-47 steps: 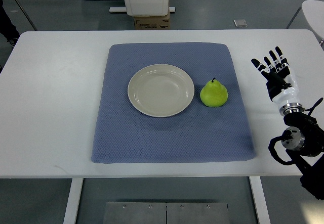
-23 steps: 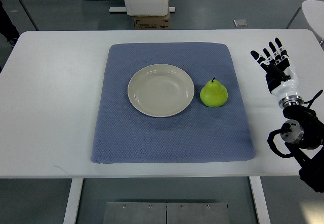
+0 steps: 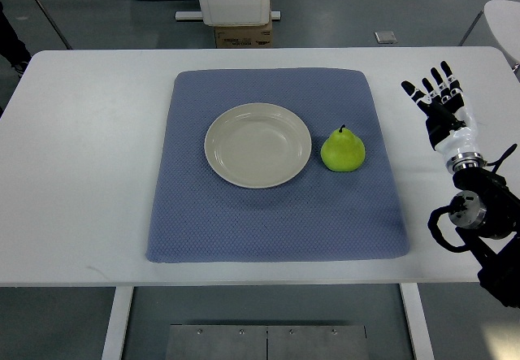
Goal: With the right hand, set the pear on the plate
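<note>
Nothing is done yet: our black-and-white right hand (image 3: 439, 104) hovers with fingers spread and empty, well apart from the green pear (image 3: 342, 149) sitting just beside the bare cream round plate (image 3: 257, 145).

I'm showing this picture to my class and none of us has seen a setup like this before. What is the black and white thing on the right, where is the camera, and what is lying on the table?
The camera sits on the robot and looks steeply down at a white table. The black and white thing is the robot's right hand, at the end of an arm coming in from the right edge. Its fingers are spread, and it holds nothing. The left arm is out of view.

A blue mat lies on the table. On the mat is an empty cream plate, and just to its right stands a green pear, upright with its stem up. The pear is not on the plate yet, and the hand is well clear of it, off the mat.
</note>
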